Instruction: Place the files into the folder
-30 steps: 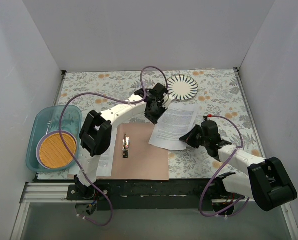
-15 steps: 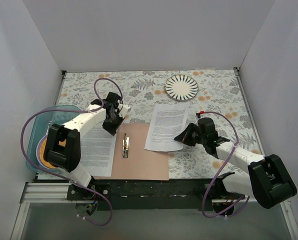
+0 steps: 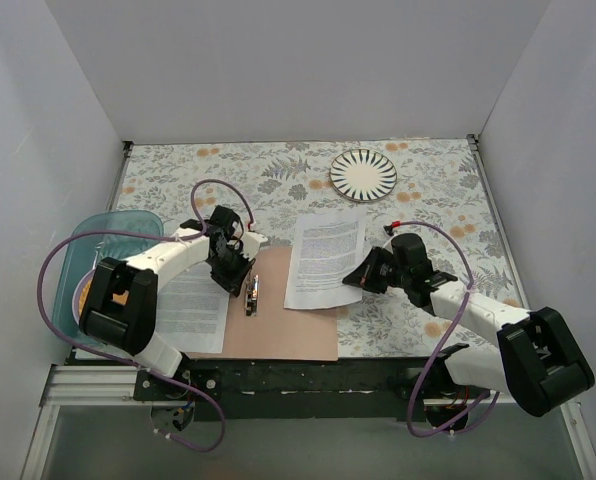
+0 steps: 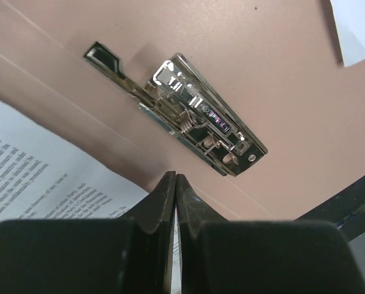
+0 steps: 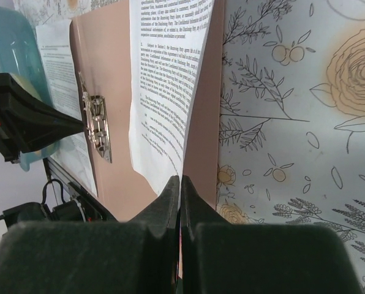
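Note:
The brown folder (image 3: pixel 288 325) lies open near the table's front edge, its silver fastener (image 3: pixel 251 294) at the spine. One of the files (image 3: pixel 192 308) lies flat on the left flap. A second printed sheet (image 3: pixel 325 258) rests partly over the right flap, and my right gripper (image 3: pixel 354 278) is shut on its right edge. In the right wrist view the sheet (image 5: pixel 164 79) runs into the closed right gripper (image 5: pixel 179 180), with brown folder (image 5: pixel 202 141) beneath. My left gripper (image 4: pixel 174 177) is shut and empty, hovering just beside the fastener (image 4: pixel 201 122).
A round striped plate (image 3: pixel 364 174) sits at the back right on the floral tablecloth. A teal tray (image 3: pixel 106 236) stands at the left edge, partly behind the left arm. White walls enclose three sides.
The left arm swung away from the sheet's top edge, leftward and down to the fastener. The right gripper pulled its sheet leftward, further over the folder.

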`<state>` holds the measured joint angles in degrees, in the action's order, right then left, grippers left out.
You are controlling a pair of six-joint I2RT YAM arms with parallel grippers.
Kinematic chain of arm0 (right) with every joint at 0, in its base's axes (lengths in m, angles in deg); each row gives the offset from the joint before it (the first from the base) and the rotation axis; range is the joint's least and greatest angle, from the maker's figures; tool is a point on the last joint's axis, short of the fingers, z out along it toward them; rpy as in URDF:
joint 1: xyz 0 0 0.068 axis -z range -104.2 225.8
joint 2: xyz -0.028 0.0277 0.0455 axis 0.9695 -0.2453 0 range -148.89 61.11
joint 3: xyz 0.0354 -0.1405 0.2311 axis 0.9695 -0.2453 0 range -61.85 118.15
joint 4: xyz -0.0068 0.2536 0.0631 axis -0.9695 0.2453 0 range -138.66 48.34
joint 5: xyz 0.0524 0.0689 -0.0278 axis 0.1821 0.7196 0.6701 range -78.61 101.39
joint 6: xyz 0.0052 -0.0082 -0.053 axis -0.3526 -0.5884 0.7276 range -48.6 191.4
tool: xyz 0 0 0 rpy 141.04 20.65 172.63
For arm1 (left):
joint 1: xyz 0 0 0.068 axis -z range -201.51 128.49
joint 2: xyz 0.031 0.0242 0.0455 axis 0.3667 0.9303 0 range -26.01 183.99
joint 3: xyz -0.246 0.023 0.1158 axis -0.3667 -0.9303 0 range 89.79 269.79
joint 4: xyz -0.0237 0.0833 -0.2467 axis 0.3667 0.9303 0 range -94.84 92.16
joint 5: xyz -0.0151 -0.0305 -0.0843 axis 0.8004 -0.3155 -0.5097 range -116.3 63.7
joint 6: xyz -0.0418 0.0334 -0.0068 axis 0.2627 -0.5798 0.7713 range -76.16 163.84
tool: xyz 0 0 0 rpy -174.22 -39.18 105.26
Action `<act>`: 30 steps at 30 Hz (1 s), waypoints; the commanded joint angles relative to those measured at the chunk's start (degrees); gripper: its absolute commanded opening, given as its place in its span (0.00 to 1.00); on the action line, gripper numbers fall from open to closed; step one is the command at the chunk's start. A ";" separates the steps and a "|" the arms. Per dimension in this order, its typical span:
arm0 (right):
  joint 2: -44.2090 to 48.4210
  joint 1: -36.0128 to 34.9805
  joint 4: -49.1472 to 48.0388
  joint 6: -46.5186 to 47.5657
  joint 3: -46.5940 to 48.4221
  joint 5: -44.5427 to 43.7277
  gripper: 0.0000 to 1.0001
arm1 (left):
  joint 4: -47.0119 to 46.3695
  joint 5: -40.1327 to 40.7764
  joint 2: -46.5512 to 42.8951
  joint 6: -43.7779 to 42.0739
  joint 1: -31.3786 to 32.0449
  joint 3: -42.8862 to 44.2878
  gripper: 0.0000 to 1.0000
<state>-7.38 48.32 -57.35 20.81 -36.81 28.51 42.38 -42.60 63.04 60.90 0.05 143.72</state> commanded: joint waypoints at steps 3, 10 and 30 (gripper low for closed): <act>-1.56 -0.55 -1.33 0.22 0.19 4.06 0.01 | -5.29 -4.62 -0.82 -2.20 0.32 -3.83 0.00; -2.08 -0.55 -0.19 1.19 1.24 4.23 0.01 | -8.37 -5.15 -0.73 -1.86 0.67 -6.47 0.00; -7.98 3.22 3.68 6.99 5.20 6.86 0.01 | -12.59 -9.63 10.43 7.02 9.46 3.28 0.00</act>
<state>-14.77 49.37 -54.66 24.97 -33.53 33.72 33.18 -53.20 71.22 66.25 8.05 145.25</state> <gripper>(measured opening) 0.024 0.009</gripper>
